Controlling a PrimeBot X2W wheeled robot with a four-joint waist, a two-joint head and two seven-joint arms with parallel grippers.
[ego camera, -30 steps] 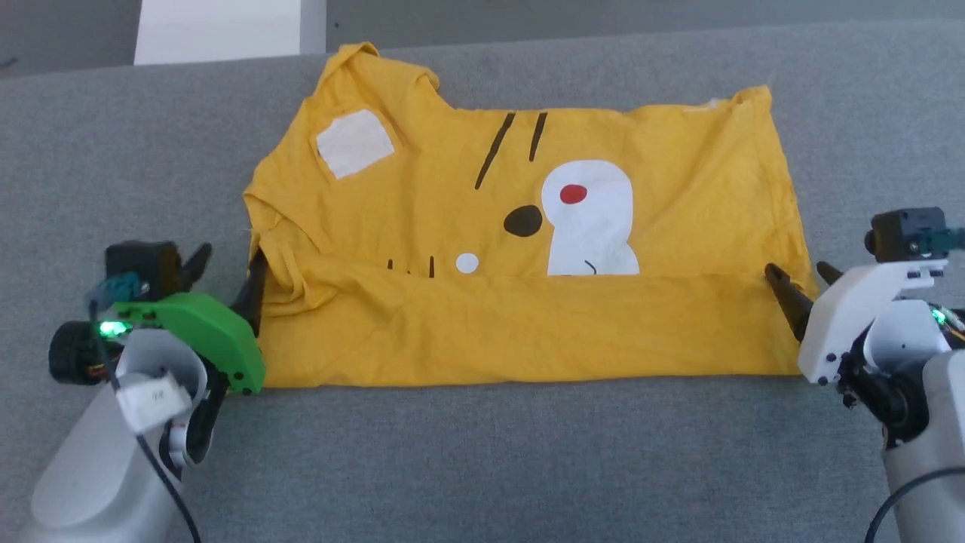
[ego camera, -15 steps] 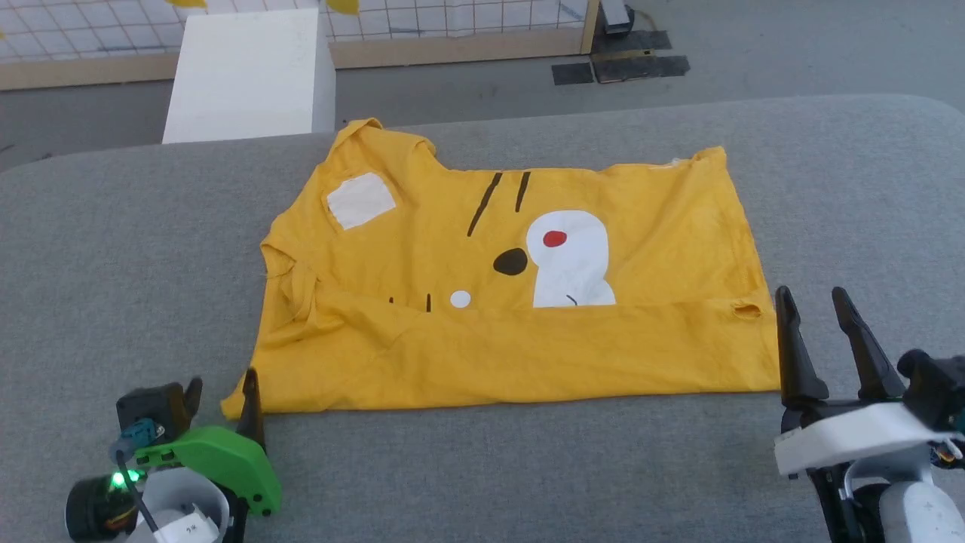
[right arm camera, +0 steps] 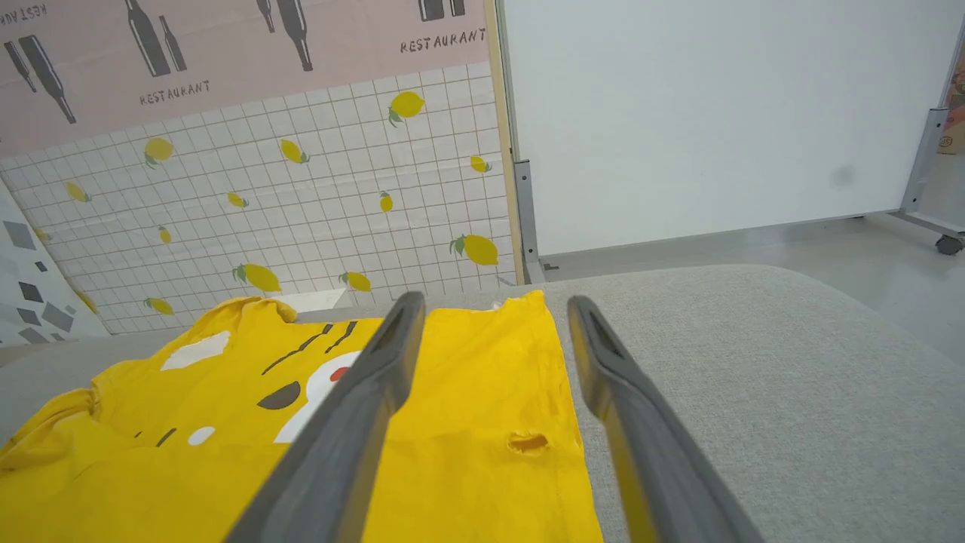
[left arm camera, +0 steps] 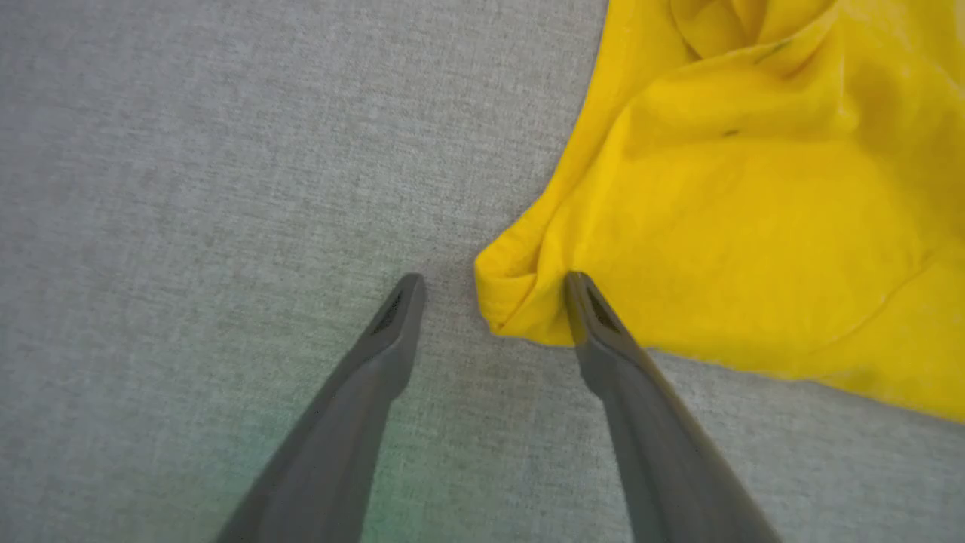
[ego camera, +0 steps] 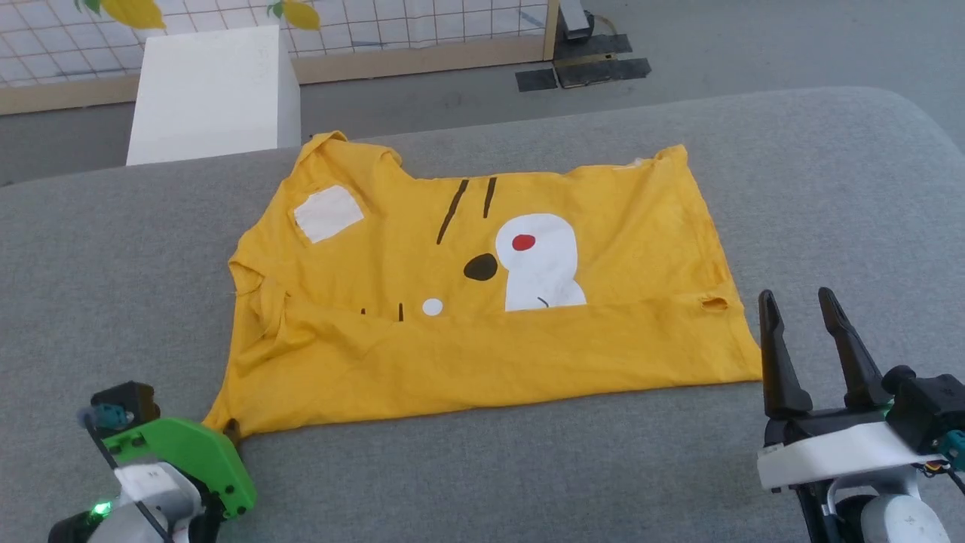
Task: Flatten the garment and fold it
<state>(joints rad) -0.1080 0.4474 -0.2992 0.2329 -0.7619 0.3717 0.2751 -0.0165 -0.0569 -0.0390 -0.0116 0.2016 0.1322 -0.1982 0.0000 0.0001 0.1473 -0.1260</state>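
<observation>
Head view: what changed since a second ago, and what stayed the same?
The left pincer and right pincer drew back toward the robot from the side edges of the T-shirt; both are open, the left at its near left corner, the right clear of the cloth. The camera tilted up. The T-shirt stayed folded, near strip over the print.

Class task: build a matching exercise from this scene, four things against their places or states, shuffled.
1. bright yellow tiger-print cotton T-shirt
2. green-shelled left gripper
3. white-shelled right gripper
4. white rectangular box

A. open, at the shirt's near left corner
B. beyond the grey fabric surface's far edge
C. spread on the grey surface, near edge folded over
D. open, beside the shirt's right edge

Pairs: 1-C, 2-A, 3-D, 4-B
</observation>
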